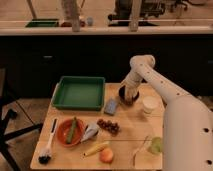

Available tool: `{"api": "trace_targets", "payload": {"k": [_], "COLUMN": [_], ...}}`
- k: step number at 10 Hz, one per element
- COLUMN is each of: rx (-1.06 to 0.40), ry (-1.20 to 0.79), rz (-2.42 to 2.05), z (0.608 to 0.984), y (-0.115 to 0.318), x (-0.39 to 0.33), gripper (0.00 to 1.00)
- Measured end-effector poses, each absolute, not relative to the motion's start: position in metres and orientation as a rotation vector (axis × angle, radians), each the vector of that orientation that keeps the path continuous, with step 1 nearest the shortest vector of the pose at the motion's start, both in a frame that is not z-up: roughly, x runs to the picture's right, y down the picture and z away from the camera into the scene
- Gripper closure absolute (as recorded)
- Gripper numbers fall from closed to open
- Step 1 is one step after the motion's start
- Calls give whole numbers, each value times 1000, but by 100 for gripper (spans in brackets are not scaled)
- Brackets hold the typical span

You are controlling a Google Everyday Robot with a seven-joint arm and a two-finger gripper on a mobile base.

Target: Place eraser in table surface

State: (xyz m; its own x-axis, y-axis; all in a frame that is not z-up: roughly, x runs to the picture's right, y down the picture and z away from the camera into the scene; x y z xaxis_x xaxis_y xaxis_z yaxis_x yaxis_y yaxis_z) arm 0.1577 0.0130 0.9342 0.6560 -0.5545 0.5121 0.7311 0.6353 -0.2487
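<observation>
The table surface (127,137) is a light wood plank top. A small blue-grey rectangular block, the eraser (110,106), lies flat on it just right of the green tray's front corner. My gripper (128,94) hangs at the end of the white arm, down over a dark bowl (125,97) a little to the right of the eraser and behind it. The gripper is apart from the eraser.
A green tray (80,92) sits at the back left. On the table are a red bowl (70,132) with a green vegetable, a brush (48,147), grapes (108,126), a banana (96,148), an orange (106,156), a white cup (149,106) and a green object (156,145).
</observation>
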Motion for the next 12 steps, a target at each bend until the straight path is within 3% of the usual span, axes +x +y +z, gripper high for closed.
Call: {"api": "trace_targets", "payload": {"k": [9,12], "rx": [-477,-477], "ry": [-433,-439], "rz": [-725,-718], "z": [947,948], "y": [12,13], "x": [164,167], "gripper": [29,50]}}
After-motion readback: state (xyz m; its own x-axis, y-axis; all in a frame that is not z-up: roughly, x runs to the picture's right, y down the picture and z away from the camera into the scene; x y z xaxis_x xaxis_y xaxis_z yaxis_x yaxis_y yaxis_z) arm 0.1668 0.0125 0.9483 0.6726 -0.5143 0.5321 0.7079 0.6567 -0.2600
